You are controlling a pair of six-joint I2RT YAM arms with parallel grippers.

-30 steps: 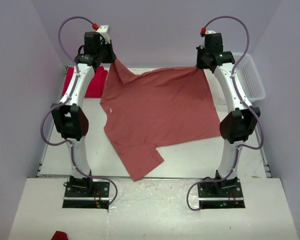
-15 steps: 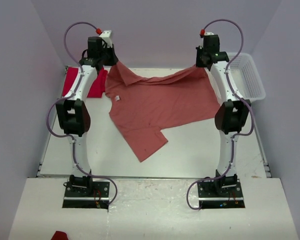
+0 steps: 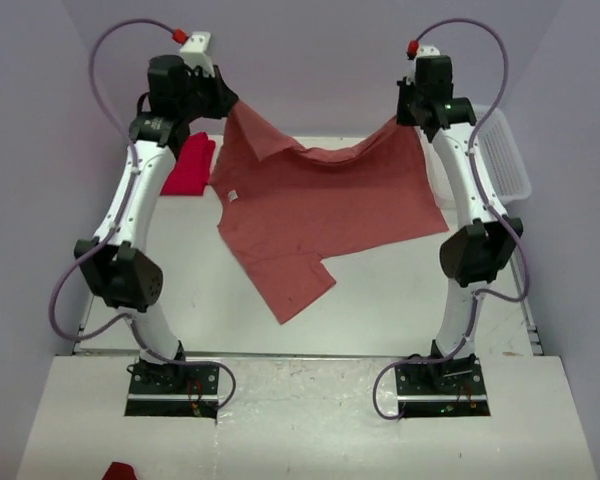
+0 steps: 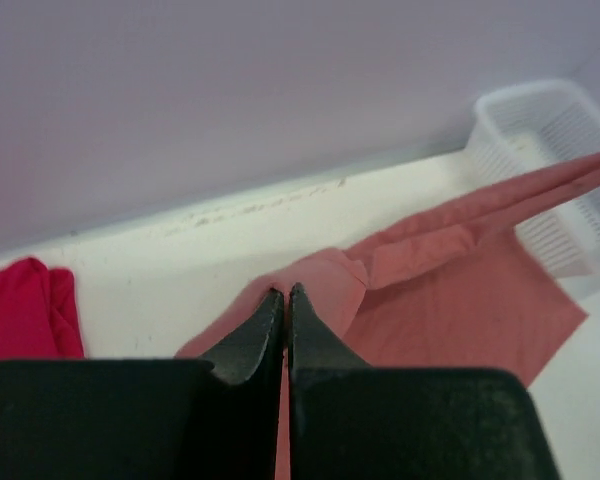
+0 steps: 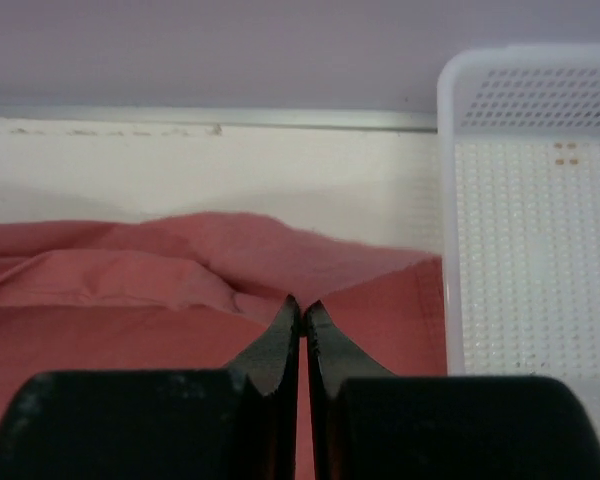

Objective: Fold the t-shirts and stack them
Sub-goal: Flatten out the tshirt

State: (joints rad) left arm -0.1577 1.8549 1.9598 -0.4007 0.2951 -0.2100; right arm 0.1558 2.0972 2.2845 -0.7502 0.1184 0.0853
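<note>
- My left claw [image 4: 283, 296] is pinched fully together on one corner of the pink tee [image 3: 320, 210]. In the wrist view the cloth bunches right at the tips.
- My right claw [image 5: 302, 304] is closed just as tight, with the opposite corner of the pink tee nipped between its tips.
- Both claws sit raised over the far end of the surface [image 3: 400, 290], so the tee's top edge hangs between them and sags in the middle.
- The rest of the tee drapes down onto the surface. One sleeve lies flat and points toward the near edge.
- The red tee [image 3: 188, 165] lies folded in the far left corner of the surface, just beside the left arm. It is close to the pink tee's left edge, and I cannot tell whether the two touch.
- The surface is plain white and matte. There are small dark scuffs along the back edge where it meets the wall.
- A white mesh basket [image 3: 508, 160] stands in the far right corner, against the right wall and partly behind the right arm. From the right wrist, the pink tee's edge lies just beside it.
- Lavender walls [image 3: 320, 60] close the surface in at the back and on both sides.
- The arm bases are bolted to a pale speckled ledge [image 3: 300, 410] in front of the surface.
- A small dark red scrap [image 3: 118, 470] lies at the ledge's near left edge.
</note>
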